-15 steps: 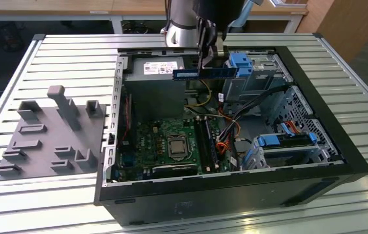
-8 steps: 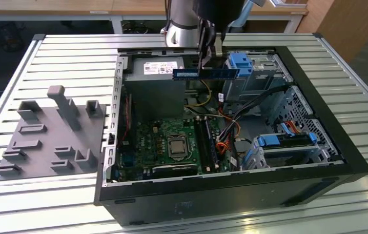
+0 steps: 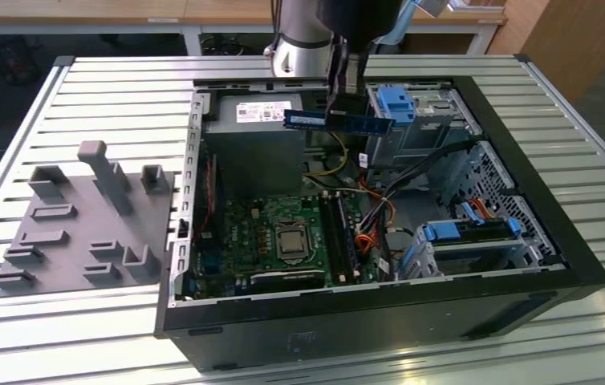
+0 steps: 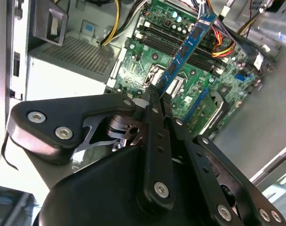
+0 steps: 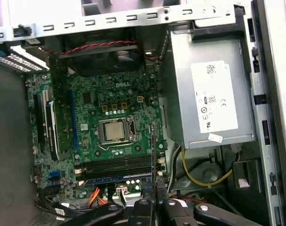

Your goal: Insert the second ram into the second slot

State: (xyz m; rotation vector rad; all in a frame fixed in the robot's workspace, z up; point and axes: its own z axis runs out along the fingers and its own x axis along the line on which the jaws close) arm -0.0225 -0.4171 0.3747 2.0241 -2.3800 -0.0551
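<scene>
**Exterior view.** I noted the claw (image 3: 343, 111) pressed together on the second ram (image 3: 309, 120), pinching it near the middle of its length. The stick was held level and clear above the open computer case (image 3: 388, 321), over the area between the power supply (image 3: 249, 112) and a blue drive-bay clip (image 3: 397, 100). It touched nothing but the claw. The motherboard (image 3: 281, 237) lay well below it. The case sat on the slatted tabletop (image 3: 110, 88), with a grey fixture (image 3: 78, 216) beside it on the exterior view's left.

**Second wrist view.** The second ram (image 4: 187, 44) ran straight out from between the closed fingers of the claw (image 4: 158, 93). The green motherboard (image 4: 143, 66) showed behind it, apart from it.

**First wrist view.** The second ram (image 5: 153, 150) appeared edge-on as a thin dark line rising from the claw (image 5: 154, 197). In this picture it crossed the memory slots (image 5: 117, 165) at a right angle and was not seated in any of them. The processor socket (image 5: 115, 131) lay just beyond the slots, and the power supply (image 5: 213, 94) stood to one side.
</scene>
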